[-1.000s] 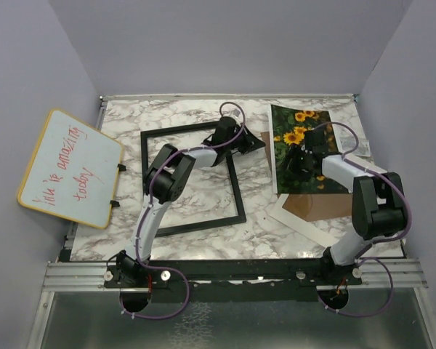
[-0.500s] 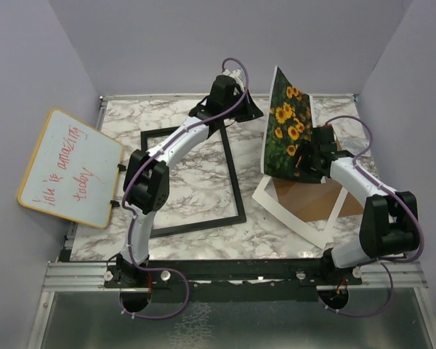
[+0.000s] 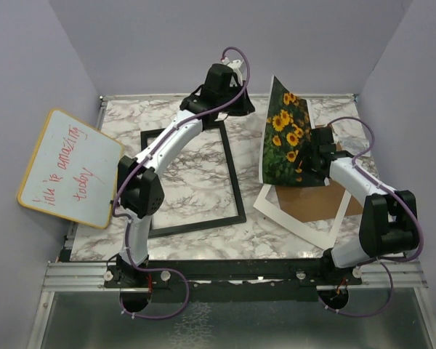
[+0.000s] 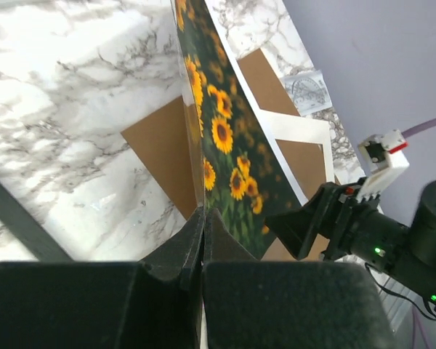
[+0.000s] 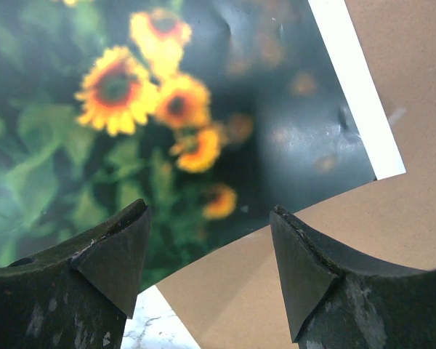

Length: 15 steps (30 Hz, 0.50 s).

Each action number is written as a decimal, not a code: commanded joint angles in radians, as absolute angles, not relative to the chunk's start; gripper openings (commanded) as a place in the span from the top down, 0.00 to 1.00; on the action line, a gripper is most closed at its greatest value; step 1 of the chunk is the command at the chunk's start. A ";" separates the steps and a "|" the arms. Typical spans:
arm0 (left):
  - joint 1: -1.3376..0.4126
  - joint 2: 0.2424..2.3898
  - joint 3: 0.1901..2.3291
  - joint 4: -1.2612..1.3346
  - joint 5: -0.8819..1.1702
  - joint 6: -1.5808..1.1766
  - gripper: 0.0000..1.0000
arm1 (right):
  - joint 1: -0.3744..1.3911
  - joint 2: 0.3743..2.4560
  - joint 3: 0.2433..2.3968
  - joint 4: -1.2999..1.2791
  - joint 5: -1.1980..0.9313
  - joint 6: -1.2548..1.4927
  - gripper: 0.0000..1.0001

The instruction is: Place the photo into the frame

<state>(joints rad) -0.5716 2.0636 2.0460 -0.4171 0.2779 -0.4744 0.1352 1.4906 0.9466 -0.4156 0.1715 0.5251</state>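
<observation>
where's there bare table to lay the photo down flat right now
Best free patch: the bare marble inside the frame, though the left arm crosses above its far left corner. A narrower strip lies between the frame's near bar and the front rail. The right side is crowded: white mat, brown backing board, the raised photo and the right end effector.

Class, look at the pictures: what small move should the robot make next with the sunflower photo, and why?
Probably open the left pincer, letting the photo settle flat on the brown board. It pinches the clear film over the photo, the photo stands tilted above the brown board, and the right pincer hangs open.
</observation>
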 commanded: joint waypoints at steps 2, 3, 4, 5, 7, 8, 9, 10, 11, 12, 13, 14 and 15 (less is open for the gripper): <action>-0.573 1.929 2.151 -0.534 0.152 -0.351 1.00 | 0.129 1.522 0.911 -0.422 0.222 0.547 0.28; -0.573 1.916 2.163 -0.551 0.128 -0.334 1.00 | 0.129 1.526 0.908 -0.415 0.222 0.548 0.28; -0.572 1.903 2.173 -0.567 0.113 -0.320 1.00 | 0.130 1.532 0.905 -0.409 0.222 0.546 0.28; -0.571 1.888 2.175 -0.578 0.103 -0.305 1.00 | 0.130 1.537 0.903 -0.404 0.222 0.546 0.28; -0.569 1.857 2.171 -0.590 0.084 -0.285 1.00 | 0.129 1.549 0.901 -0.396 0.224 0.542 0.28; -0.568 1.842 2.168 -0.592 0.076 -0.275 1.00 | 0.128 1.554 0.902 -0.394 0.228 0.540 0.28; -0.568 1.827 2.164 -0.595 0.065 -0.266 1.00 | 0.128 1.557 0.902 -0.391 0.233 0.536 0.28; -0.568 1.814 2.160 -0.595 0.056 -0.257 1.00 | 0.127 1.560 0.902 -0.386 0.234 0.534 0.28; -0.566 1.800 2.160 -0.595 0.043 -0.249 1.00 | 0.126 1.563 0.903 -0.384 0.236 0.531 0.28; -0.566 1.788 2.160 -0.594 0.032 -0.244 1.00 | 0.125 1.564 0.906 -0.384 0.234 0.530 0.28; -0.566 1.778 2.163 -0.594 0.024 -0.235 1.00 | 0.124 1.562 0.910 -0.383 0.230 0.527 0.28; -0.566 1.770 2.166 -0.594 0.016 -0.228 1.00 | 0.123 1.560 0.913 -0.380 0.221 0.523 0.28; -0.566 1.762 2.169 -0.593 0.009 -0.220 1.00 | 0.122 1.555 0.918 -0.377 0.210 0.519 0.28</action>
<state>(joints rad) -0.5694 1.8126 2.1475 -0.5735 0.0803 -0.2813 0.1329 1.5524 0.9112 -0.4057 0.1974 0.5316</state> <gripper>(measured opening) 0.003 0.716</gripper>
